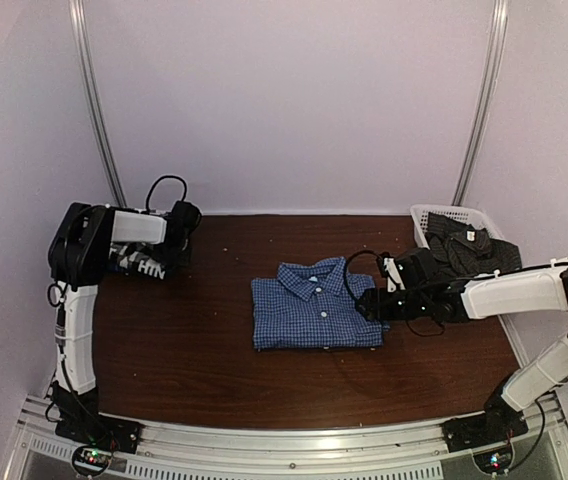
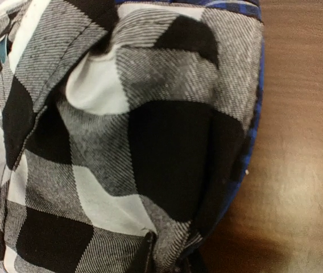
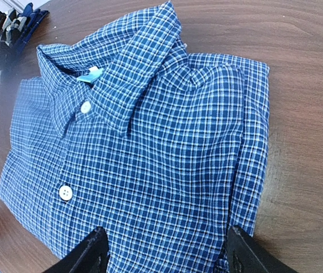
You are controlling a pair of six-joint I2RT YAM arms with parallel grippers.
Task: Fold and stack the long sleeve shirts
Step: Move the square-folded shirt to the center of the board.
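A folded blue fine-check shirt point(image 1: 314, 305) point(image 3: 150, 142) lies mid-table, collar towards the back. My right gripper point(image 1: 369, 302) point(image 3: 167, 250) hovers at its right edge, open, with its fingers point(image 3: 96, 253) spread over the cloth and nothing gripped. At the back left my left gripper point(image 1: 182, 222) point(image 2: 170, 257) is shut on a fold of the black-and-white plaid shirt point(image 2: 121, 142), which fills its view. Under the plaid lies another blue checked shirt. A dark charcoal shirt point(image 1: 476, 250) hangs out of the basket.
A white basket point(image 1: 442, 214) stands at the back right corner against the wall. The brown table point(image 1: 214, 340) runs to a metal rail at the near edge. Two upright poles stand at the back.
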